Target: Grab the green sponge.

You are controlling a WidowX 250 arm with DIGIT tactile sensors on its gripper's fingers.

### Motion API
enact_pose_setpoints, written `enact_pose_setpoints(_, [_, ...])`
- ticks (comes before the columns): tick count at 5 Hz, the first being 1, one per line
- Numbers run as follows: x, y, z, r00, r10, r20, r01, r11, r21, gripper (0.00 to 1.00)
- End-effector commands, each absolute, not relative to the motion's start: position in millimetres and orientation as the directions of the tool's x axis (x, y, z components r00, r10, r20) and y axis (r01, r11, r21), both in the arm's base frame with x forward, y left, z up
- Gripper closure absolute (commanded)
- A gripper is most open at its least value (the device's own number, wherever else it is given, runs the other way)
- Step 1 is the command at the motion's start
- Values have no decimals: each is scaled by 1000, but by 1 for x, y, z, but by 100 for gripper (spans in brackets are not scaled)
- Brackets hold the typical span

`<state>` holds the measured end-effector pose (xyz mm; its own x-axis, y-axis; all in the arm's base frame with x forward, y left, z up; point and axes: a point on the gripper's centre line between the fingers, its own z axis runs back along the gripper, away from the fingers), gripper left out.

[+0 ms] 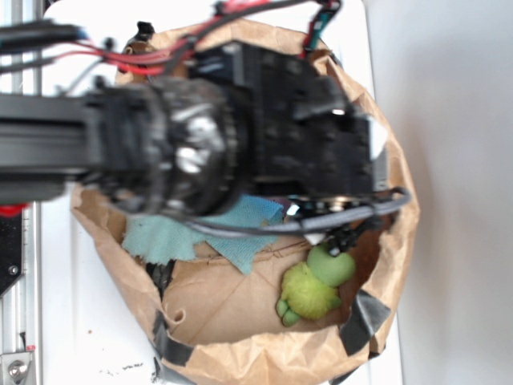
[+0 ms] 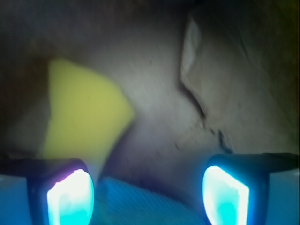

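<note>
The green sponge (image 1: 334, 264) is hidden under my arm inside the brown paper bag (image 1: 240, 353). A fuzzy lime-green toy (image 1: 306, 293) with a smooth green head lies at the bag's right. My arm (image 1: 288, 128) hangs over the bag's upper part and hides much of its inside. In the wrist view my gripper (image 2: 147, 197) is open, its two lit fingertips (image 2: 70, 197) wide apart with nothing held. Below it lie a yellow wedge sponge (image 2: 82, 117) and a blue cloth (image 2: 140, 204). The green sponge does not show in the wrist view.
A teal cloth (image 1: 200, 233) lies crumpled in the bag's middle, partly under the arm. The bag's rolled rim is patched with black tape (image 1: 362, 319). A metal rail (image 1: 20, 305) runs down the left edge. A crumpled paper wall (image 2: 234, 93) rises at the wrist view's right.
</note>
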<state>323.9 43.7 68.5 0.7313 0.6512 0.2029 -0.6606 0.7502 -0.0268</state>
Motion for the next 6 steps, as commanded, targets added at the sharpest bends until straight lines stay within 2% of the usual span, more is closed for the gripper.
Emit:
enact_pose_setpoints(1, [341, 68, 96, 675, 708, 205, -708, 701, -89, 0])
enact_pose_setpoints(2, [342, 67, 106, 674, 719, 168, -712, 693, -112, 0])
enact_pose_setpoints(4, [346, 50, 93, 692, 700, 174, -701, 710, -67, 0])
enact_pose_setpoints(5, [351, 40, 88, 692, 710, 130, -706, 703, -82, 0])
enact_pose_setpoints(6, [361, 29, 79, 681, 725, 107, -723, 688, -58, 0])
